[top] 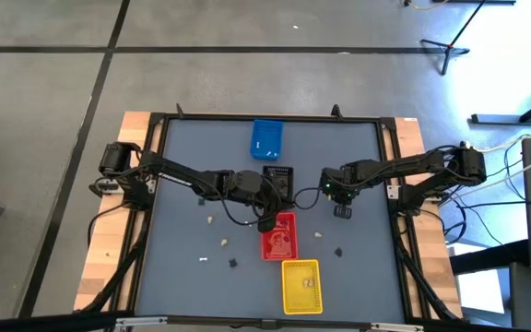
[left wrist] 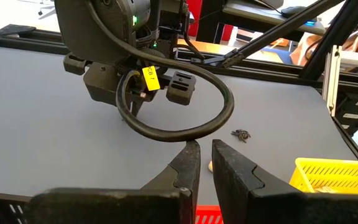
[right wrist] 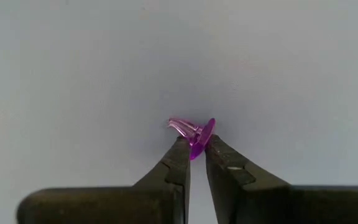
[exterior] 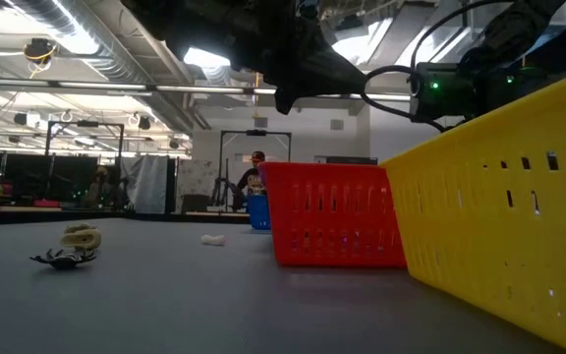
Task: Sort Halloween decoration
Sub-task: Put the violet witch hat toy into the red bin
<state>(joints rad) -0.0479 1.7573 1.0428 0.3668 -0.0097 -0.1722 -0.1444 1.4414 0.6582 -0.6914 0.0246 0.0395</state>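
A small purple decoration [right wrist: 193, 133] is pinched against the grey table [right wrist: 73, 74] between the nearly closed fingertips of the right gripper [right wrist: 196, 149].

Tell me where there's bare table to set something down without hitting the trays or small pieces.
Most open: the far left corner, left of the blue tray, and the far right corner beyond the right gripper. Crowded: the middle line of blue, black, red and yellow trays, plus small pieces scattered either side.

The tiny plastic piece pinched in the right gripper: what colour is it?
Translucent purple piece, clearest in the right wrist view.
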